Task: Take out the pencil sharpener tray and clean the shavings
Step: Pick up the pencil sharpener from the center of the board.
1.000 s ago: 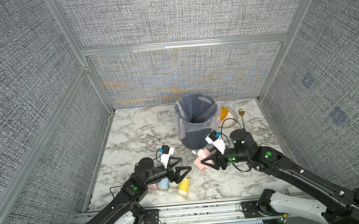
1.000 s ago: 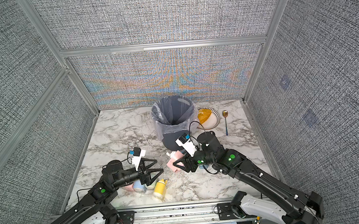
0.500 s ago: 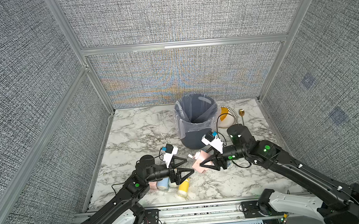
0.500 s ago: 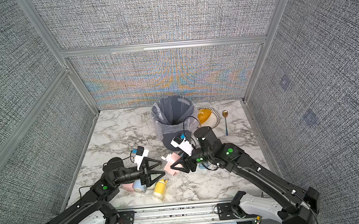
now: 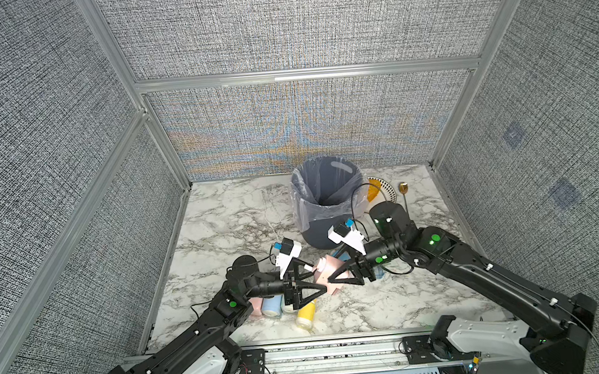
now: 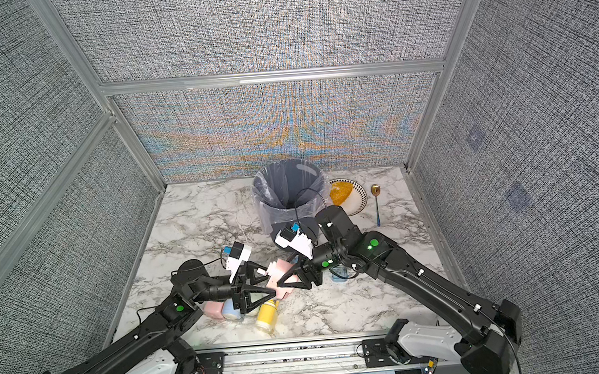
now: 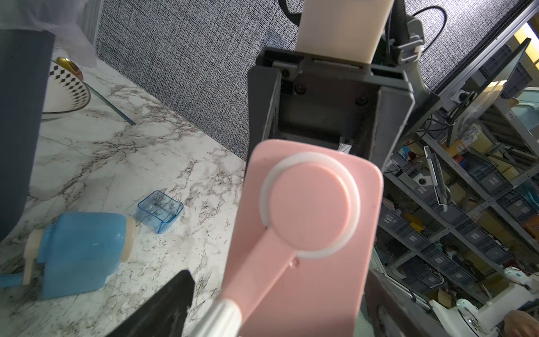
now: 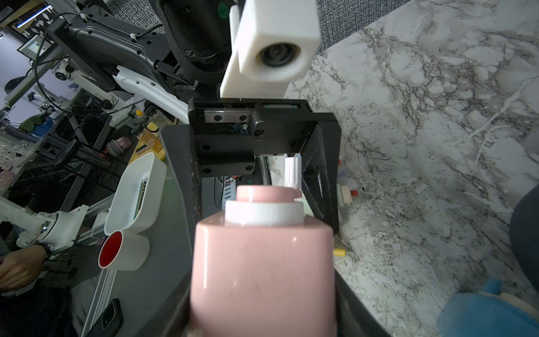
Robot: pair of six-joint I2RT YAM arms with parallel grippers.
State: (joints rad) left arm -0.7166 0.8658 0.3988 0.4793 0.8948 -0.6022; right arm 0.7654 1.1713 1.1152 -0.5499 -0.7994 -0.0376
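Grippers, two: right gripper [image 5: 334,273] clamped on one pink sharpener [image 5: 330,266]; left gripper [image 5: 318,277] spread wide astride its crank end, gripping nothing. Trays, one: clear blue tray [image 7: 159,210], on the marble table [image 7: 116,163] just beside one blue sharpener [image 7: 81,256].

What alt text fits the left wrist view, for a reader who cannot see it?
A pink pencil sharpener, crank handle facing the camera, fills the centre, gripped from behind by the right claw. On the marble table nearby, a blue sharpener lies on its side with a clear blue tray close by.
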